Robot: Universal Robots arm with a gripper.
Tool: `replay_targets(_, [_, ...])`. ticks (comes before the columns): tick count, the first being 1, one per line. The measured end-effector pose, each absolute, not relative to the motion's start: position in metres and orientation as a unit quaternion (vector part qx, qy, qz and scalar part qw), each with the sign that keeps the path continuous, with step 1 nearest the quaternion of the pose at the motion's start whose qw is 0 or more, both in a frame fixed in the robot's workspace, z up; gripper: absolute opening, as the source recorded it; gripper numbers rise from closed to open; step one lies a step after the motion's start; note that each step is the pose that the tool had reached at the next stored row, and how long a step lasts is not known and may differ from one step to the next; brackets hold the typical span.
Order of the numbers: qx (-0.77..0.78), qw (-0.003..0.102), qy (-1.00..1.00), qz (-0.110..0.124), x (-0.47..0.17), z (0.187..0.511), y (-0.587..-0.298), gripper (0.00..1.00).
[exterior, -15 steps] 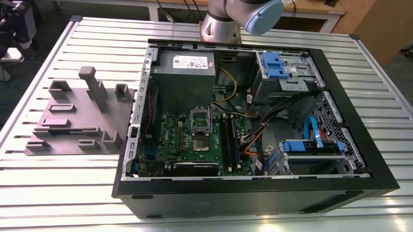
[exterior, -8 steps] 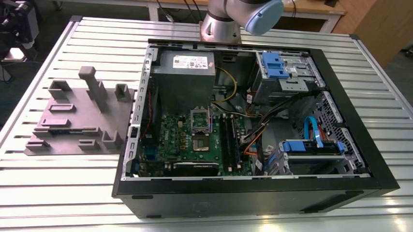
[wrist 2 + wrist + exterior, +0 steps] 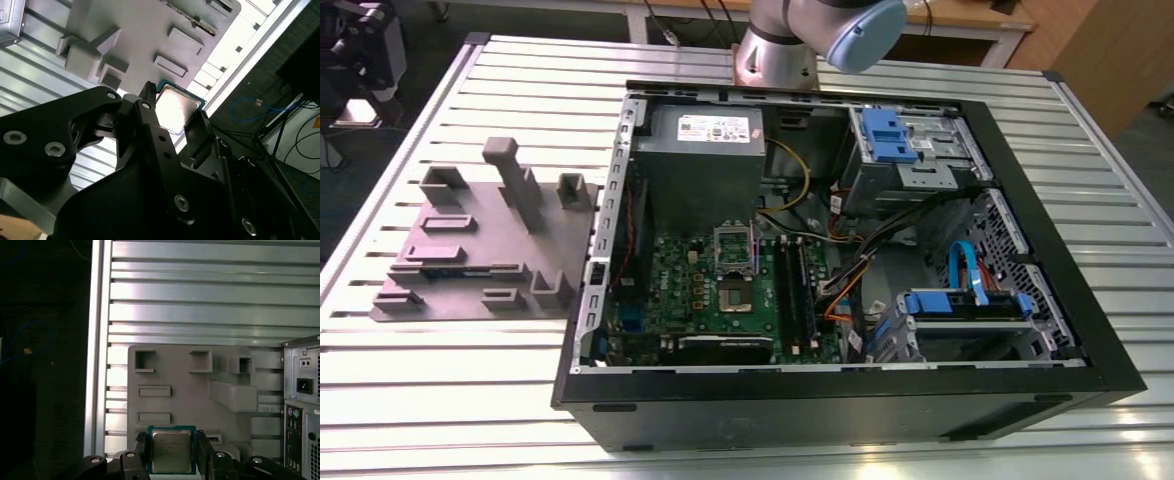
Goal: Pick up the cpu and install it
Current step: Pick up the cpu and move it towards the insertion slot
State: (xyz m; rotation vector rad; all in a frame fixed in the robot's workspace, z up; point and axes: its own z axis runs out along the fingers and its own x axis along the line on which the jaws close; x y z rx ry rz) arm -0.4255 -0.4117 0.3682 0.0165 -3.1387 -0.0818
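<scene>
The cpu [image 3: 171,451], a small square chip with a silver top and a green rim, sits between the two black fingers [image 3: 141,454] of my gripper [image 3: 171,441], which is shut on its edges. In both wrist views the chip [image 3: 176,106] hangs well above the grey holder block [image 3: 190,390]. The gripper [image 3: 175,114] is off to the side of the open computer case [image 3: 854,385]. Inside the case lies the green motherboard [image 3: 680,280] with its bare socket [image 3: 735,293].
The grey holder block [image 3: 467,250] has upright posts and lies on the slatted metal table [image 3: 454,370], at the exterior view's left of the case. In the case are a grey power supply [image 3: 700,140], blue drive brackets [image 3: 967,300] and loose cables. The arm's base [image 3: 781,50] stands behind it.
</scene>
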Motion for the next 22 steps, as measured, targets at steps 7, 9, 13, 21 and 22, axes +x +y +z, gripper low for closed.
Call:
replay_targets(7, [0.005,0.001,-1.000,-0.026,-0.422,0.368,-0.412,0.47])
replay_targets(9, [0.005,0.001,-1.000,-0.026,-0.421,0.368,-0.412,0.47])
replay_targets(13, [0.005,0.001,-1.000,-0.026,-0.418,0.368,-0.412,0.47])
replay_targets(21, [0.005,0.001,-1.000,-0.026,-0.414,0.368,-0.412,0.47])
replay_targets(22, [0.005,0.001,-1.000,-0.026,-0.414,0.368,-0.412,0.47])
